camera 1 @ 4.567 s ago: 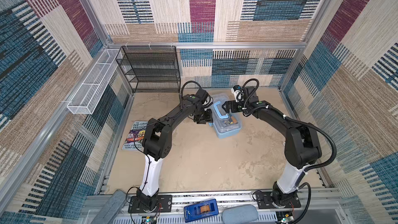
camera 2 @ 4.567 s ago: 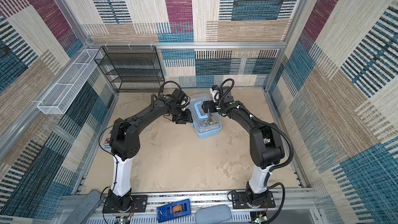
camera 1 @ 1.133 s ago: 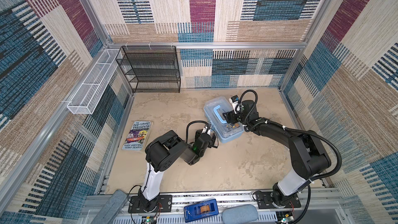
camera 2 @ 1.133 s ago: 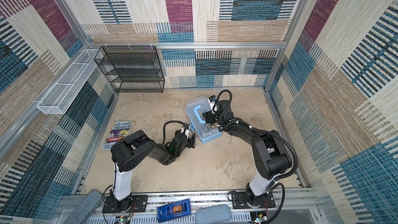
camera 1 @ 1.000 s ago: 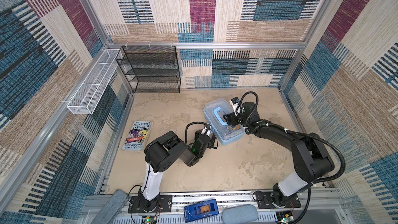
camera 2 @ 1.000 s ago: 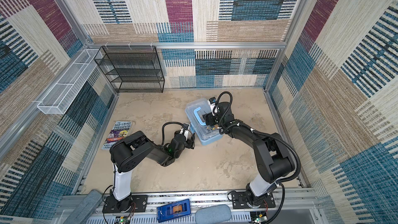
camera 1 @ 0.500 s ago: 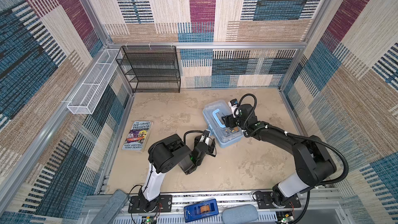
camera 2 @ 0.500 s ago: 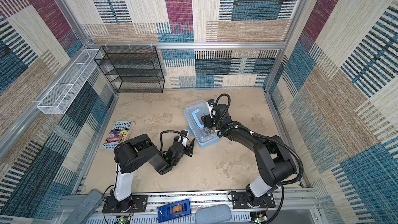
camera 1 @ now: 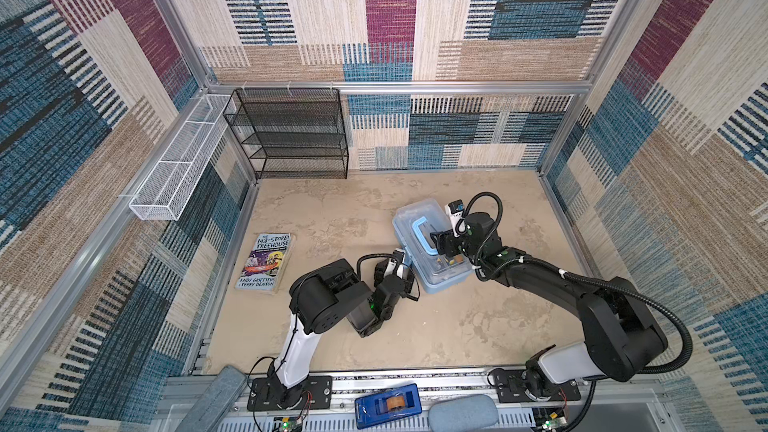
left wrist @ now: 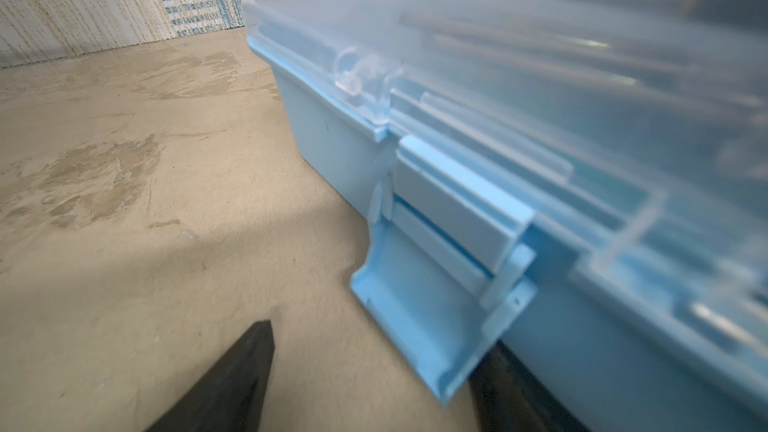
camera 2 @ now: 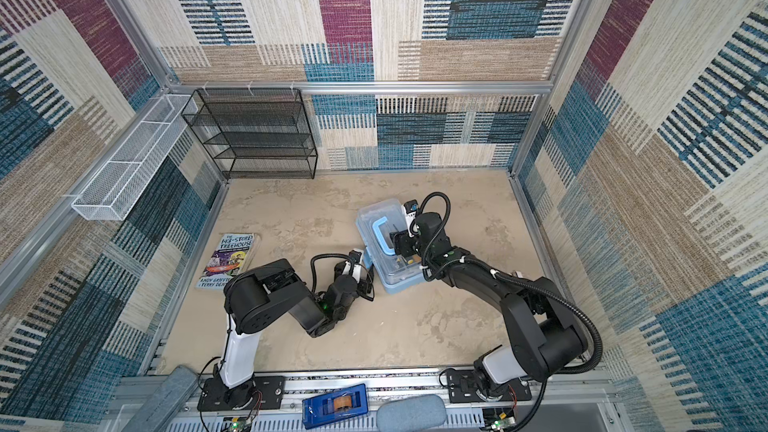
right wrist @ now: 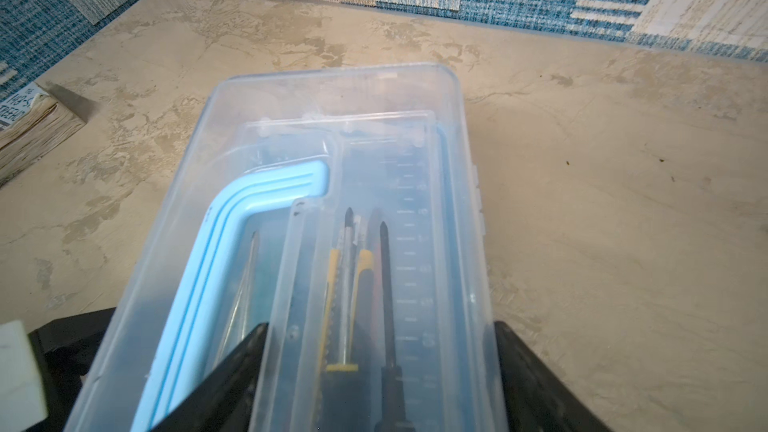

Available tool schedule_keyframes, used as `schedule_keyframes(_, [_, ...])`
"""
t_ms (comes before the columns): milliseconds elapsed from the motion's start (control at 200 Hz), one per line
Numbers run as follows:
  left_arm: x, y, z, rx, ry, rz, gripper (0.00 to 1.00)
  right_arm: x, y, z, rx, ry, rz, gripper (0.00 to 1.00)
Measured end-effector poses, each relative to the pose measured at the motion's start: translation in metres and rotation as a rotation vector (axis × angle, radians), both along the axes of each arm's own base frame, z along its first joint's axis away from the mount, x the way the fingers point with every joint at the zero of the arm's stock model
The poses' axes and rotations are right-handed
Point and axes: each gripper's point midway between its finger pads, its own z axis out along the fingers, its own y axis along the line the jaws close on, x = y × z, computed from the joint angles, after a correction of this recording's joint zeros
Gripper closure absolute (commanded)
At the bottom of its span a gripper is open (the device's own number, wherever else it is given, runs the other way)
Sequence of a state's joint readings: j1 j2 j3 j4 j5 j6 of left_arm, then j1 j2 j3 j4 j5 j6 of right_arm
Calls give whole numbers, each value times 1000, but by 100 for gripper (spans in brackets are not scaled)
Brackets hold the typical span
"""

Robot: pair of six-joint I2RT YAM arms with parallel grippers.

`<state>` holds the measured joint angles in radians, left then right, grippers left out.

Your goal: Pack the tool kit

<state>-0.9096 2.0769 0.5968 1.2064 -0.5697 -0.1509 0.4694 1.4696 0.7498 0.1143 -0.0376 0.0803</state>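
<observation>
The tool kit (camera 1: pixel 432 280) is a pale blue case with a clear lid, lying near the middle of the floor in both top views (camera 2: pixel 392 280). Its blue handle (camera 1: pixel 420 234) lies flat on the lid. Through the lid show screwdrivers (right wrist: pixel 384 284) and a yellow utility knife (right wrist: pixel 332 305). My right gripper (right wrist: pixel 382 338) grips the lid, one finger by the handle (right wrist: pixel 232 251), the other past the lid's long edge. My left gripper (left wrist: pixel 374 351) is low at the case's left side (camera 1: pixel 405 261), open. The blue latch flap (left wrist: pixel 432 297) sticks outward between its fingers.
A paperback book (camera 1: pixel 266 261) lies at the left of the floor. A black mesh shelf (camera 1: pixel 291 135) stands at the back left, with a white wire basket (camera 1: pixel 178 164) on the left wall. A dark blue tape dispenser (camera 1: pixel 388 405) and a grey pad (camera 1: pixel 463 411) sit on the front rail.
My left arm has folded low; over the last second its gripper stays beside the case's left side. The right gripper has drawn the case toward the front by its lid.
</observation>
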Motion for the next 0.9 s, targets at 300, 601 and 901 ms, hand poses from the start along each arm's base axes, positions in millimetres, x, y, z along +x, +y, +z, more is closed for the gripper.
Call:
schedule_keyframes(300, [-6,9,1,19,-12,2,25,-6,-1,1,5,-1,1,26])
schedule_keyframes(601, [-9,20,7,31,-25,28,26,-4,-1,-1,3,6,-5,26])
schedule_keyframes(901, [-9,27,29,31,-71,51,26,-4,-1,-2,3,7,-5,25])
